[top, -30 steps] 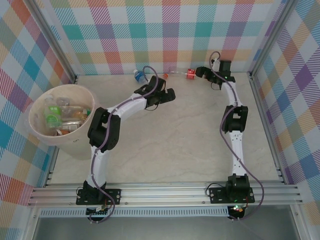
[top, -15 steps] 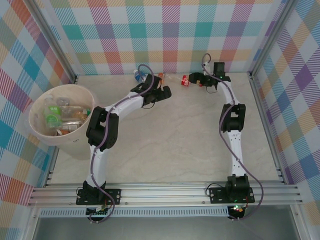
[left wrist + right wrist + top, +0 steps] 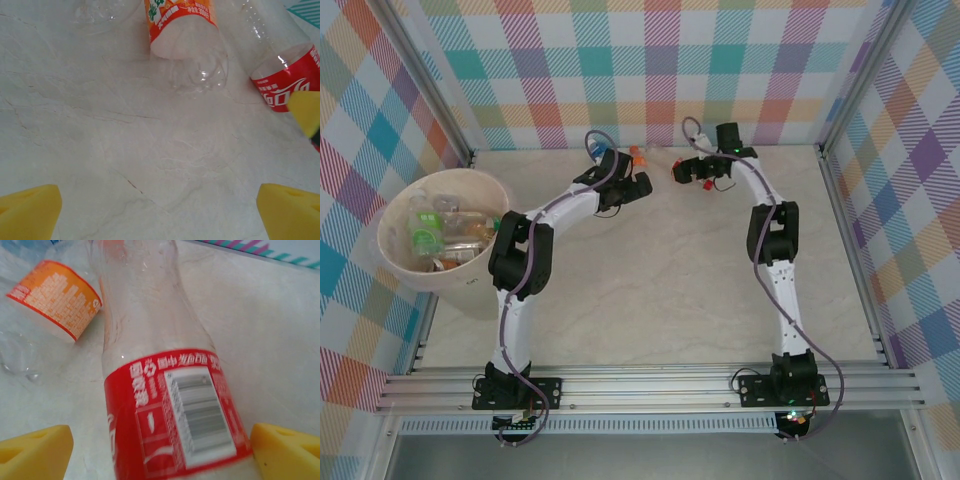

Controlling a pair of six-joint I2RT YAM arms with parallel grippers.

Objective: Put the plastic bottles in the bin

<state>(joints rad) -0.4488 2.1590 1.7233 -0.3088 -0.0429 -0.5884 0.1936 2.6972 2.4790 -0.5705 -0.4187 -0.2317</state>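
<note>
Pale marbled table (image 3: 650, 270). At its left edge, upright round beige bin (image 3: 460, 290) holding several plastic bottles (image 3: 445, 235). Near the back wall (image 3: 650, 80), left hand (image 3: 160, 210) spread open over bare table, gripping nothing. Just beside it, right hand (image 3: 160, 450) open around the base end of a red-labelled bottle (image 3: 170, 410), lying flat, long axis running straight away from that hand, neck pointing away. Close alongside, an orange-labelled bottle (image 3: 182, 15), also lying flat, clear base toward the left hand.
</note>
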